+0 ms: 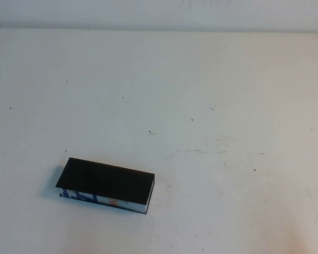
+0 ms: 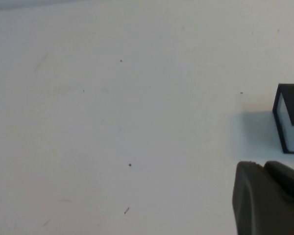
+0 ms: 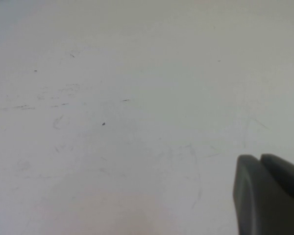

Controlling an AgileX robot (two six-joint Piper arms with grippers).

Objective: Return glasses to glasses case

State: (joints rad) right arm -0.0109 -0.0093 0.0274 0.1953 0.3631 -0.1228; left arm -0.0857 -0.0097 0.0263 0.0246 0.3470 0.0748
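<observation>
The glasses case (image 1: 106,184) lies closed on the white table, front left in the high view, black lid on top and the blue, white and orange patterned side facing me. One end of it shows in the left wrist view (image 2: 290,117). The glasses are not in view. My left gripper (image 2: 261,164) hangs above bare table a short way from the case's end, its two dark fingers pressed together and empty. My right gripper (image 3: 258,157) is over bare table, fingers together and empty. Neither arm shows in the high view.
The white table (image 1: 201,106) carries only small dark specks and faint scuff marks (image 1: 206,151). Its far edge meets a pale wall at the top of the high view.
</observation>
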